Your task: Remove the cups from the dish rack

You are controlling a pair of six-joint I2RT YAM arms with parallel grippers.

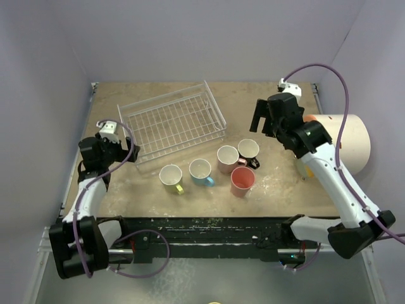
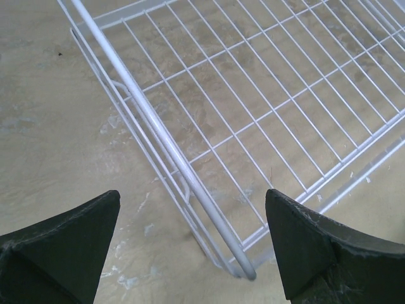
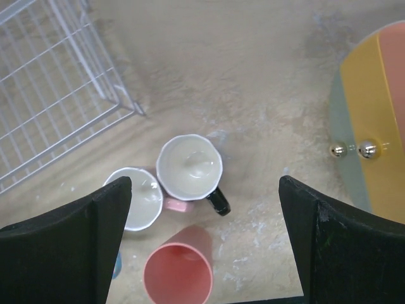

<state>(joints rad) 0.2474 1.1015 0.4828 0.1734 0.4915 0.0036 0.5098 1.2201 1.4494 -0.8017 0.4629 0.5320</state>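
The white wire dish rack (image 1: pixel 171 123) stands empty at the table's back left. Five cups stand on the table in front of it: yellow-green (image 1: pixel 171 176), light blue (image 1: pixel 200 170), light pink (image 1: pixel 227 157), black (image 1: pixel 249 151) and coral-red (image 1: pixel 242 180). My left gripper (image 1: pixel 126 154) is open, low at the rack's near left corner (image 2: pixel 243 269). My right gripper (image 1: pixel 261 117) is open and empty, held high above the black cup (image 3: pixel 190 168), pink cup (image 3: pixel 136 198) and coral-red cup (image 3: pixel 178 276).
A big cream cylinder (image 1: pixel 342 142) with an orange-yellow face (image 3: pixel 373 126) lies at the right edge beside my right arm. Purple-grey walls close the back and sides. A black rail runs along the table's front edge.
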